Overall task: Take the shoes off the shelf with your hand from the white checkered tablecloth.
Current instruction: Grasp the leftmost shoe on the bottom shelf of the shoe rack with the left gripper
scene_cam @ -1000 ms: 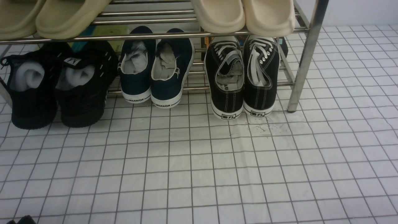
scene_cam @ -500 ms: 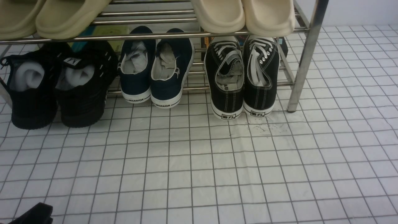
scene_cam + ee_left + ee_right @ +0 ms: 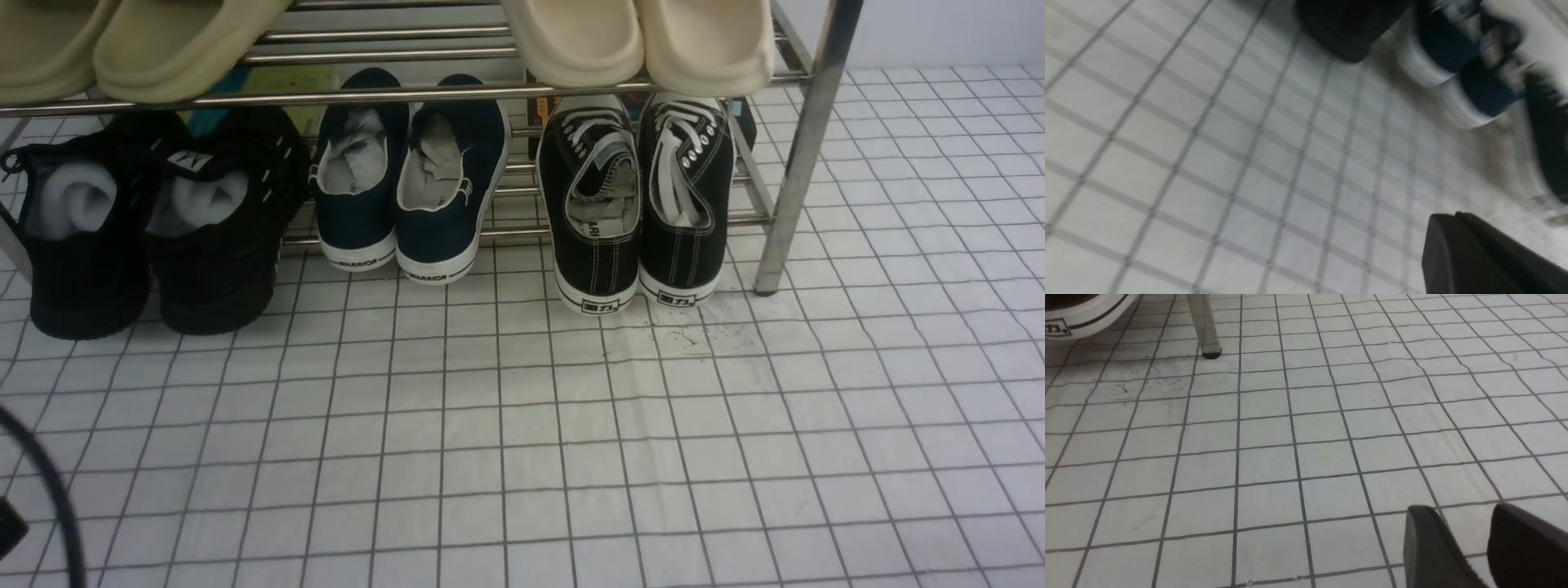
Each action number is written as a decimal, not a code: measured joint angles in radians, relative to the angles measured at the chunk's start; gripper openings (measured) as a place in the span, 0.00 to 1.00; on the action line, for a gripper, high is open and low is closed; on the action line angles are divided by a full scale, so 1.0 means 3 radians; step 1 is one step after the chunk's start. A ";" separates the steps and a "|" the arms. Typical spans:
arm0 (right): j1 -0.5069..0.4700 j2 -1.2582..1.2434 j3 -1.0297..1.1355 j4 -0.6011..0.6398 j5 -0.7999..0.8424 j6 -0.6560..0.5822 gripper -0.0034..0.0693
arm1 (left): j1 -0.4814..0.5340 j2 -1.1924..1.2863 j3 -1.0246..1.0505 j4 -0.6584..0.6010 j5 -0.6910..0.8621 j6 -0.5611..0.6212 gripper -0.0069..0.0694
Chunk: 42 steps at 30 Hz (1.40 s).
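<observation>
Black shoes [image 3: 163, 261] at far left on lower tier of shelf [image 3: 804, 147], heels jutting out over cloth [image 3: 571, 449]. Right gripper [image 3: 1464, 514] low over cloth, jaws slightly apart. Left gripper [image 3: 1457, 245] blurred: jaws shut.

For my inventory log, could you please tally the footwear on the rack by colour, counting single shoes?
All-black sneakers: 2
Navy sneakers: 2
Black sneakers with white laces: 2
Cream slippers: 2
Olive slippers: 2
Total: 10

staged tabletop: shelf [image 3: 804, 147] on tablecloth [image 3: 571, 425]
</observation>
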 joint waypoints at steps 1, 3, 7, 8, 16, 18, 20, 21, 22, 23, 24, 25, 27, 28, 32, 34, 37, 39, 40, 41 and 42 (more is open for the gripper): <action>0.0000 0.0000 0.0000 0.0000 0.0000 0.0000 0.38 | 0.0000 0.0302 -0.0256 0.0284 0.0318 0.0047 0.09; 0.0000 0.0000 0.0000 0.0000 0.0000 0.0000 0.38 | 0.0000 0.0628 -0.0587 0.0687 0.0546 0.0083 0.09; 0.0000 0.0000 0.0000 0.0000 0.0000 0.0000 0.38 | 0.0000 0.1073 -0.1089 0.1304 0.0723 0.0069 0.09; 0.0000 0.0000 0.0000 0.0000 0.0000 0.0000 0.38 | 0.0000 0.1151 -0.1232 0.1434 0.0782 0.0053 0.09; 0.0000 0.0000 0.0000 0.0000 0.0000 0.0000 0.38 | 0.0102 0.2368 -0.1888 0.1624 0.1190 0.0214 0.11; 0.0000 0.0000 0.0000 0.0000 0.0000 0.0000 0.38 | 0.0364 0.2619 -0.1994 0.1316 0.1137 0.0320 0.11; 0.0000 0.0000 0.0000 0.0000 0.0000 0.0000 0.38 | 0.0700 0.2778 -0.2072 0.0976 0.1044 0.0462 0.11; 0.0000 0.0000 0.0000 0.0000 0.0000 0.0000 0.38 | 0.0933 0.2838 -0.2105 0.0717 0.0985 0.0529 0.11; 0.0000 0.0000 0.0000 0.0000 0.0000 0.0000 0.38 | 0.1090 0.2870 -0.2116 0.0530 0.0948 0.0603 0.11; 0.0000 0.0000 0.0000 0.0000 0.0000 0.0000 0.38 | 0.1315 0.2917 -0.2125 0.0230 0.0895 0.0668 0.11; 0.0000 0.0000 0.0000 0.0000 0.0000 0.0000 0.38 | 0.1350 0.2924 -0.2125 0.0179 0.0895 0.0683 0.11; 0.0000 0.0000 0.0000 0.0000 0.0000 0.0000 0.38 | 0.1479 0.2945 -0.2129 0.0030 0.0863 0.0716 0.11; 0.0000 0.0000 0.0000 0.0000 0.0000 0.0000 0.38 | 0.1729 0.3026 -0.2129 -0.0469 0.0746 0.0765 0.11; 0.0000 0.0000 0.0000 0.0000 0.0000 0.0000 0.38 | 0.1766 0.3055 -0.2129 -0.0612 0.0679 0.0772 0.12; 0.0000 0.0000 0.0000 0.0000 0.0000 0.0000 0.38 | 0.1769 0.3116 -0.2129 -0.0927 0.0439 0.0780 0.17; 0.0000 0.0000 0.0000 0.0000 0.0000 0.0000 0.38 | 0.1681 0.3150 -0.2129 -0.1057 0.0249 0.0783 0.24; 0.0000 0.0000 0.0000 0.0000 0.0000 0.0000 0.38 | 0.1540 0.3206 -0.2129 -0.1117 -0.0003 0.0783 0.38; 0.0000 0.0000 0.0000 0.0000 0.0000 0.0000 0.38 | 0.1470 0.3275 -0.2129 -0.1146 -0.0152 0.0783 0.49; 0.0000 0.0000 0.0000 0.0000 0.0000 0.0000 0.38 | 0.1432 0.3326 -0.2129 -0.1161 -0.0252 0.0778 0.56; 0.0000 0.0000 0.0000 0.0000 0.0000 0.0000 0.38 | 0.1407 0.3376 -0.2129 -0.1170 -0.0318 0.0757 0.61; 0.0000 0.0000 0.0000 0.0000 0.0000 0.0000 0.38 | 0.1387 0.3418 -0.2129 -0.1170 -0.0352 0.0735 0.65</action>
